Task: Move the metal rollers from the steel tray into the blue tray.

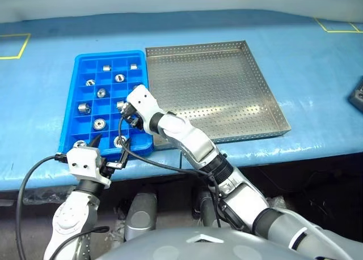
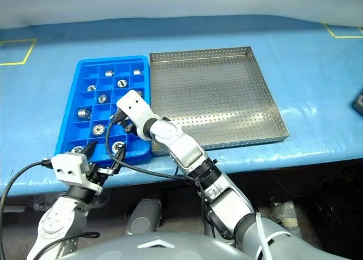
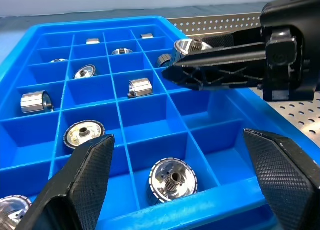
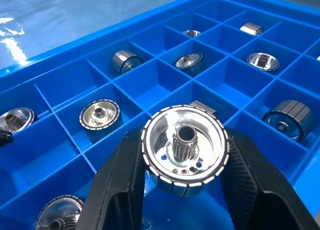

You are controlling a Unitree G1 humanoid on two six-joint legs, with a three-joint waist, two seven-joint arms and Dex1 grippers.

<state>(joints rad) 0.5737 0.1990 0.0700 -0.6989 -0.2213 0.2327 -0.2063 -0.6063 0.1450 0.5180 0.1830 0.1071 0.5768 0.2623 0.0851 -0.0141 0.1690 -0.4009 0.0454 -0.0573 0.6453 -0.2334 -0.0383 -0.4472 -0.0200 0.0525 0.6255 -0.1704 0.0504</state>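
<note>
My right gripper [image 4: 185,140] is shut on a shiny metal roller [image 4: 185,150], holding it just above the compartments on the near right side of the blue tray [image 1: 76,90]. Several more rollers [image 1: 100,124] lie in separate compartments of that tray. At the tray's near edge my left gripper [image 1: 112,148] stands open with nothing between its fingers [image 3: 85,180]; its wrist view shows the right gripper [image 3: 175,67] with the held roller [image 3: 190,44] ahead. The steel tray [image 1: 215,84] lies right beside the blue tray, on its right, its perforated floor showing bare.
Both trays rest on a blue-covered table [image 1: 317,62] near its front edge. A dark object [image 1: 357,96] sits at the far right edge. Yellow tape marks [image 1: 14,47] lie at the back corners. A black cable [image 1: 153,162] hangs between the arms.
</note>
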